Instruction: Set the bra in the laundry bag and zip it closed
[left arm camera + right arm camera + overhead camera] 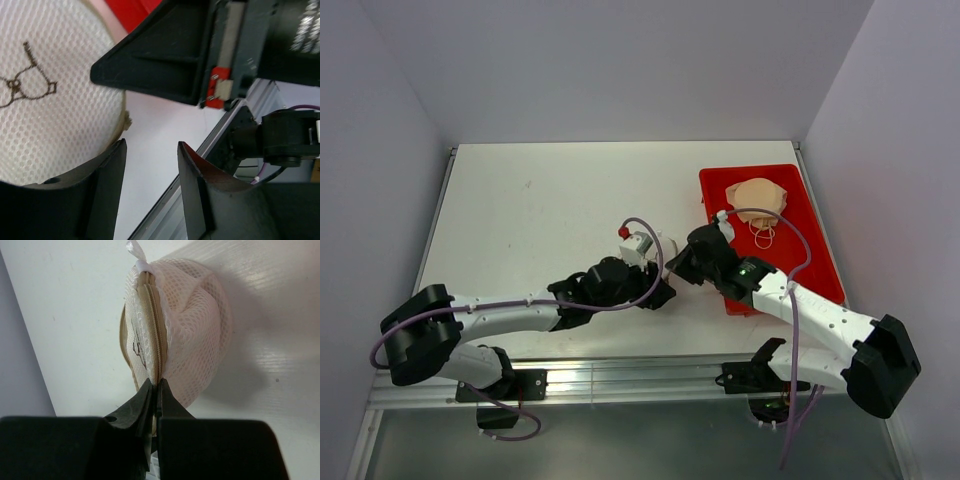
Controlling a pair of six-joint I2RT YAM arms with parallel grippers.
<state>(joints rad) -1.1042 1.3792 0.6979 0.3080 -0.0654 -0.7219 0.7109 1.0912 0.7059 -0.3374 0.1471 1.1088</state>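
Note:
The laundry bag (192,325), white mesh and drum-shaped, stands on edge on the table, its tan zipper (152,315) facing the right wrist camera. A pinkish tint shows through its mesh; the bra itself is not plainly visible. My right gripper (156,383) is shut on the zipper line at the bag's near edge. In the left wrist view the bag (55,110) shows its black spectacles-like mark (25,85). My left gripper (150,144) is open and empty just beside the bag's rim. In the top view both grippers, left (655,290) and right (682,262), crowd the bag (663,246).
A red tray (820,265) lies at the right with a tan-peach bra (757,195) in its far end. The table's metal front rail (190,182) runs on the near side of my left gripper. The enclosure walls stand at both sides.

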